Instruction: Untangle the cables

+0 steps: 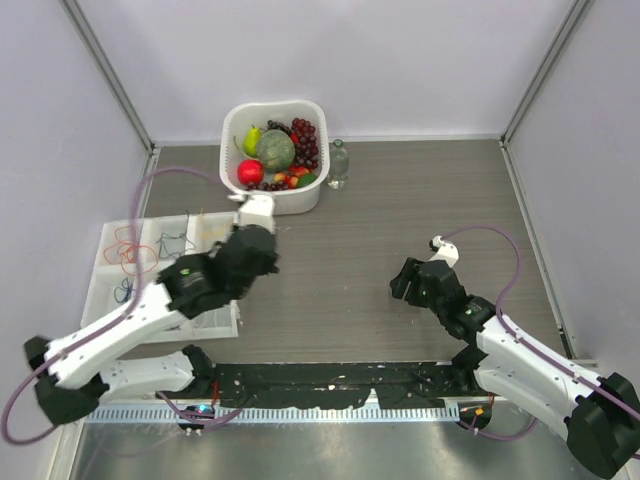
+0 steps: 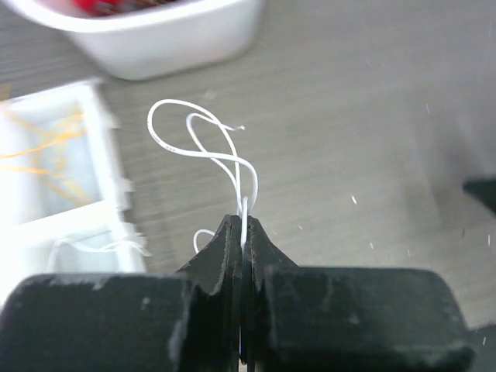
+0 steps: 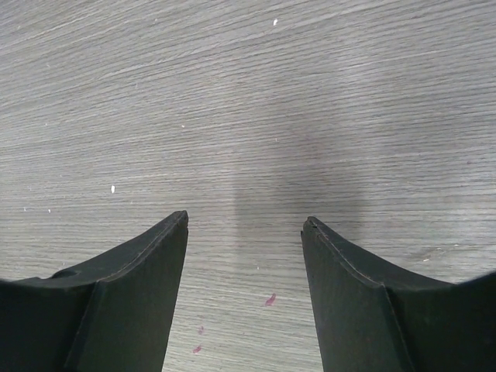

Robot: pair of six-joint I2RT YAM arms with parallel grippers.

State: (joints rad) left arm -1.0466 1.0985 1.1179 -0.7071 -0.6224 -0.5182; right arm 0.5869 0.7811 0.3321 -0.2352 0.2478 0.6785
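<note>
Left wrist view: left gripper (image 2: 242, 232) is pinched tight on a white cable (image 2: 203, 151), loops curling free over the bench (image 2: 372, 155) beside the tray (image 2: 108, 147); right gripper (image 3: 244, 225) gapes wide over the bench's right half.

Our left arm (image 1: 130, 320) reaches forward and to the right from its base, with the wrist tipped downward. Our left gripper (image 2: 242, 223) has its jaws pressed together, pinching a white cable (image 2: 244, 208) that rises out from between the fingertips. Our right arm (image 1: 530, 365) stretches from its base toward the middle and sits low. Our right gripper (image 3: 244, 222) faces downward with its jaws spread wide and nothing between them.
</note>
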